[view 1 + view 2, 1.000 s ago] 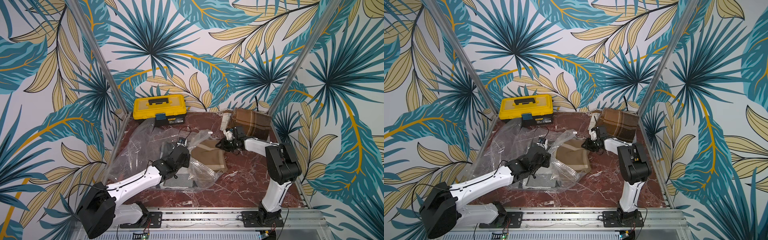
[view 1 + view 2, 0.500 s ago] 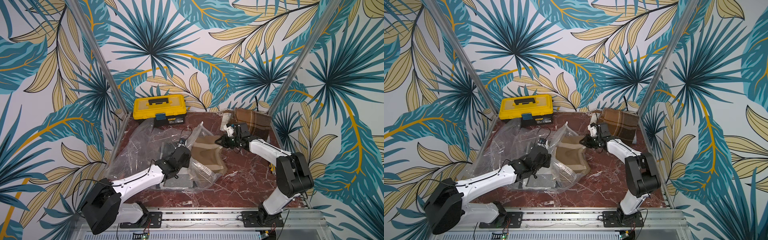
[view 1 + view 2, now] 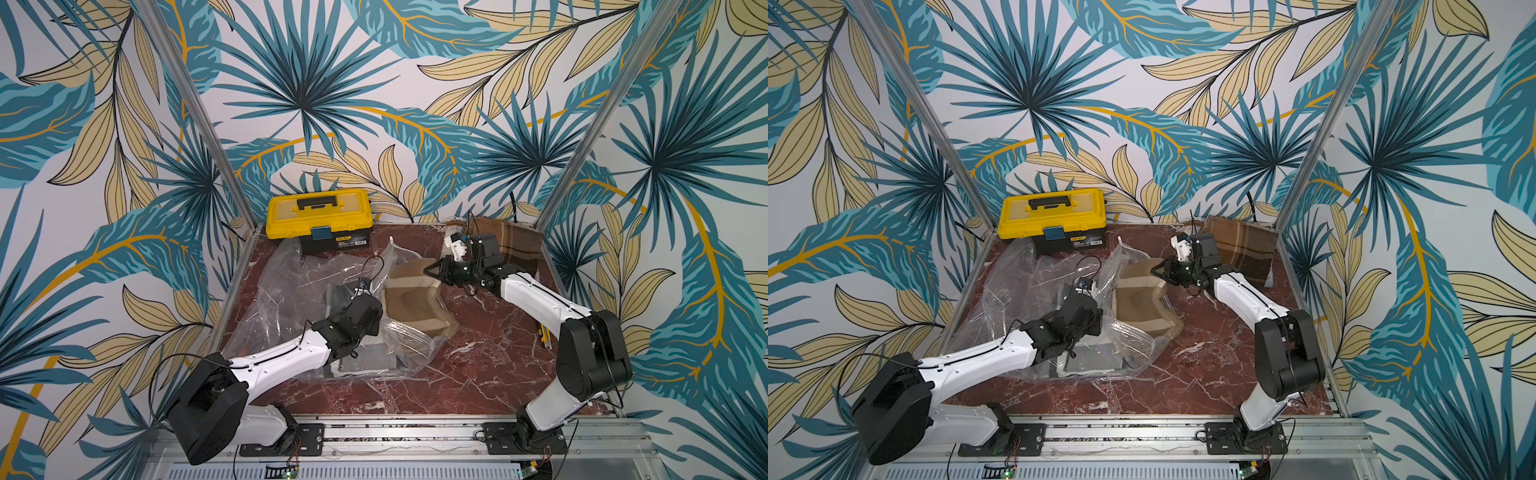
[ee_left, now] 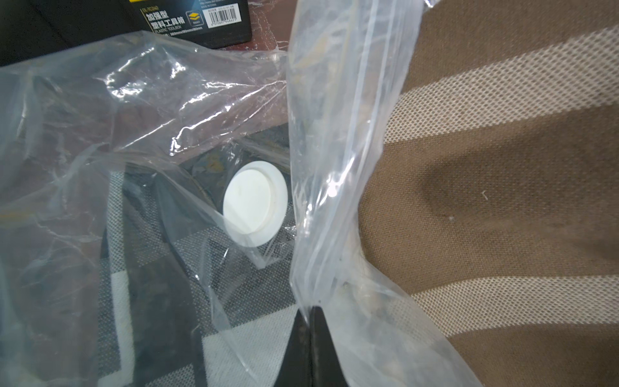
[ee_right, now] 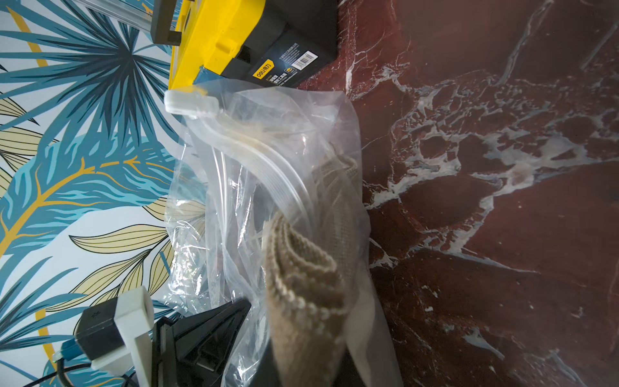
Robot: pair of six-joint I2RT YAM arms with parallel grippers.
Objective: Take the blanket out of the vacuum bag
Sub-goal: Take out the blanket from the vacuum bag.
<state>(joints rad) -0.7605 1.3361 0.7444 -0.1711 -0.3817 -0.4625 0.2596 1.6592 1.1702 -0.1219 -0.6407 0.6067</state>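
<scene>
The vacuum bag (image 3: 307, 291) lies crumpled and clear on the marble, with its round white valve (image 4: 255, 203) and white slider clip (image 5: 191, 104) showing. A tan and brown blanket (image 3: 415, 303) sticks out of the bag's open mouth. My right gripper (image 3: 431, 271) is shut on the blanket's far corner (image 5: 301, 295), holding that fold raised off the table; one black finger (image 5: 214, 321) shows beside it. My left gripper (image 4: 310, 313) is shut on the bag's plastic edge beside the blanket. A grey and white cloth (image 3: 365, 361) lies inside the bag under the left arm.
A yellow and black toolbox (image 3: 318, 212) stands at the back, touching the bag. A brown plaid blanket (image 3: 515, 245) lies folded in the back right corner, behind my right gripper. Metal frame posts and patterned walls close in both sides. Bare marble (image 3: 478, 374) lies front right.
My right gripper moved left and away from the base, lifting the tan blanket's corner so the blanket bends upward. The left gripper kept its hold on the bag, barely shifting.
</scene>
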